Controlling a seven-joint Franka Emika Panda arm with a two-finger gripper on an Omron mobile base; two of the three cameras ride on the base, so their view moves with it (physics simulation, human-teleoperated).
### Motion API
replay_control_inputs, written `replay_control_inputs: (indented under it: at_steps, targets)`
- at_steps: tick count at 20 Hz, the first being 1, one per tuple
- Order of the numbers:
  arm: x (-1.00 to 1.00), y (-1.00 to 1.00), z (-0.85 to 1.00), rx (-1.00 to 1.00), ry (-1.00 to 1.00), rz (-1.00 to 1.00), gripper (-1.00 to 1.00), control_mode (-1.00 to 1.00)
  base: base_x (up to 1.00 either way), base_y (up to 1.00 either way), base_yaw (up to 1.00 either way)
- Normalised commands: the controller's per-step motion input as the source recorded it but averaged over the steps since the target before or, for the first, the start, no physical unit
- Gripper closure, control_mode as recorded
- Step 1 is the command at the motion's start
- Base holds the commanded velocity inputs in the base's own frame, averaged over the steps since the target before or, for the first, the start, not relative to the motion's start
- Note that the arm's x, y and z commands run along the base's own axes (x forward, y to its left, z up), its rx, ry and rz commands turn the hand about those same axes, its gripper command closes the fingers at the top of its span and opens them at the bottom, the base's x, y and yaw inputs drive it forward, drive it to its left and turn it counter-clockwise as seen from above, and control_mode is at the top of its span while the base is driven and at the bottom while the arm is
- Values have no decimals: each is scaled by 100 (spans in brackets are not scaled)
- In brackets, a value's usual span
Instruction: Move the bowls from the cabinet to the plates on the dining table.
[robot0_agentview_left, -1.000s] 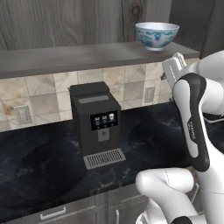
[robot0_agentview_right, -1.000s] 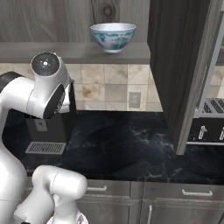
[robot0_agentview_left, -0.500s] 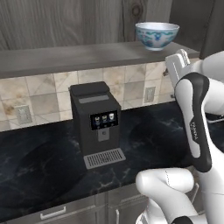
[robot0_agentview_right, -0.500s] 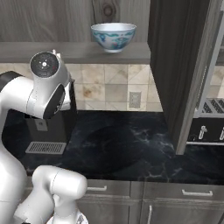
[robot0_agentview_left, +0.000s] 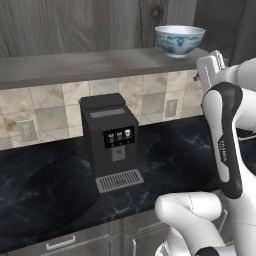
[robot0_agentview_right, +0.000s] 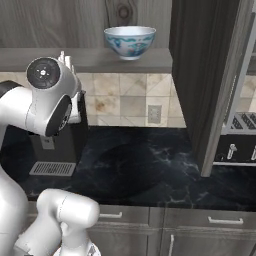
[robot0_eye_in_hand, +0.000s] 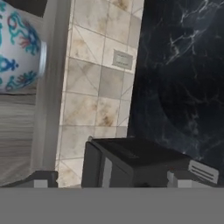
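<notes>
Glossy white rounded arm (robot0_agentview_left: 227, 145) segments, dark grey joint bands, round dark-faced joint cap (robot0_agentview_right: 44, 72).

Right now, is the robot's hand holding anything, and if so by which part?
Nothing is held. The gripper stands open with nothing between its fingers, and the white and blue bowl sits untouched on the cabinet shelf.

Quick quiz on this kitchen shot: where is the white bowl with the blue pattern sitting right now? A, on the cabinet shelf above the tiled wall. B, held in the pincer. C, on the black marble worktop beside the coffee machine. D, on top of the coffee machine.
A: the bowl stands upright on the cabinet shelf above the tiles, apart from the open pincer below and beside it.
</notes>
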Motion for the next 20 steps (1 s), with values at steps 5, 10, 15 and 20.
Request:
replay_control_inputs:
  at_steps: [5,10,15,20]
  targets:
    - [0,1,16,-2,-4,-16,-100,-100,0,0,0]
    - [0,4,16,-1,-5,-19,-100,-100,0,0,0]
    - [0,3,13,0,-7,-22,-100,-100,0,0,0]
    - [0,6,17,-1,-10,-21,-100,-100,0,0,0]
